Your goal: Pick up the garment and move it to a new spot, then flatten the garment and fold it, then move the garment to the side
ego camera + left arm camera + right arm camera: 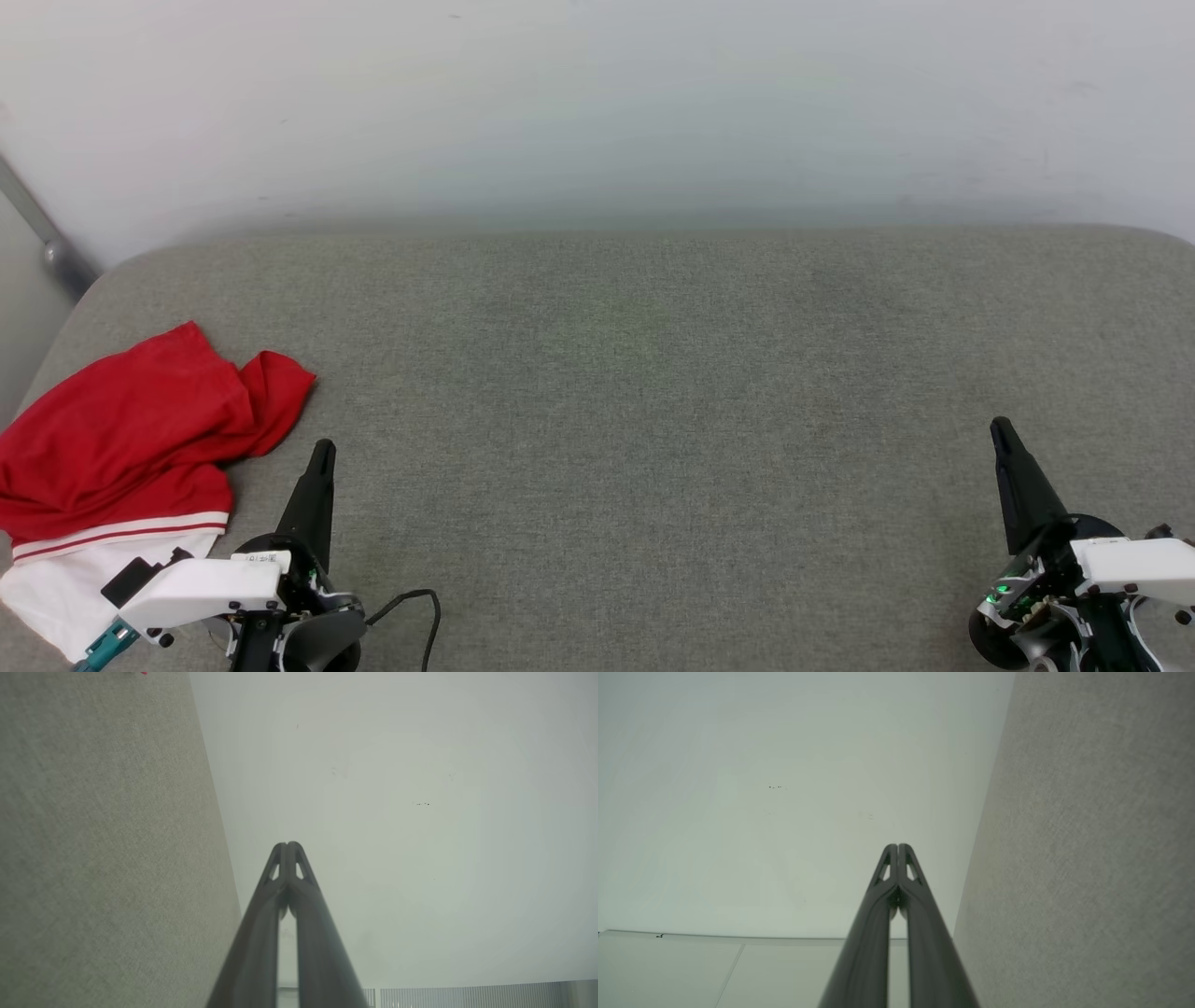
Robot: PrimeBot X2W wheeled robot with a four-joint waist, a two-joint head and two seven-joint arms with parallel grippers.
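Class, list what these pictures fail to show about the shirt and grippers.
Red shirt, head view: folds hide its front; the left edge cuts it; the left gripper's housing covers part.
Left wrist view: red speck at top edge, too small to identify.
Right gripper, head view: arm cut off by bottom edge.

Grey fabric-covered tabletop (653,420) across lower frame; white wall (597,112) above; slanted metal bar (42,238) upper left.

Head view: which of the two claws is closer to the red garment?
The left claw, at lower left beside the crumpled garment; the right claw sits far across the grey surface.
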